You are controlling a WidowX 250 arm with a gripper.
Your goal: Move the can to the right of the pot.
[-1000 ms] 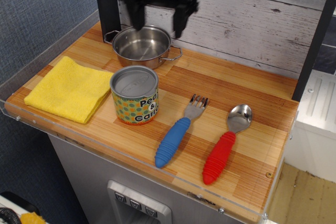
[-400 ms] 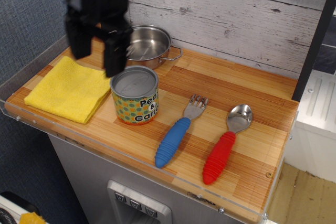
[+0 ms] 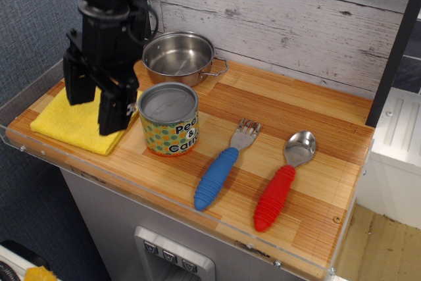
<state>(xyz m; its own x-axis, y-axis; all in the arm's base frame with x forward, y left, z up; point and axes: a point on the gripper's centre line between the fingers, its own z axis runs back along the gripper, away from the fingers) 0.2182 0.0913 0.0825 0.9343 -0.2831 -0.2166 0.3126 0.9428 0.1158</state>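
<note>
Since the earlier frames the gripper (image 3: pixel 97 99) has travelled from above the pot (image 3: pixel 179 57) at the back of the counter, across to the left, and down; it now hangs low over the yellow cloth (image 3: pixel 72 125). Nothing else has shifted.

Fingers: spread apart, grasping nothing. The two black fingers (image 3: pixel 115 108) point downward with a clear gap between them; whether the tips touch the cloth cannot be told.

Can (image 3: pixel 169 119): upright on the wooden counter (image 3: pixel 283 110), grey top facing up, label toward the camera. It stands at 6 o'clock from the pot, near it but apart. It is not yet right of the pot.

Governing relation: the can lies at 3 o'clock from the gripper, just beside the nearer finger, and outside the gap. Its long axis is vertical, so a grasp across the sides suits it. In my judgement the gripper must move toward 3 o'clock to bring the can between the fingers before closing.

Destination: bare counter at 3 o'clock from the pot, beyond its right loop handle.

Other items: blue fork (image 3: pixel 222 167) and red spoon (image 3: pixel 281 185) lie at 4 o'clock from the can, well off the likely path.
</note>
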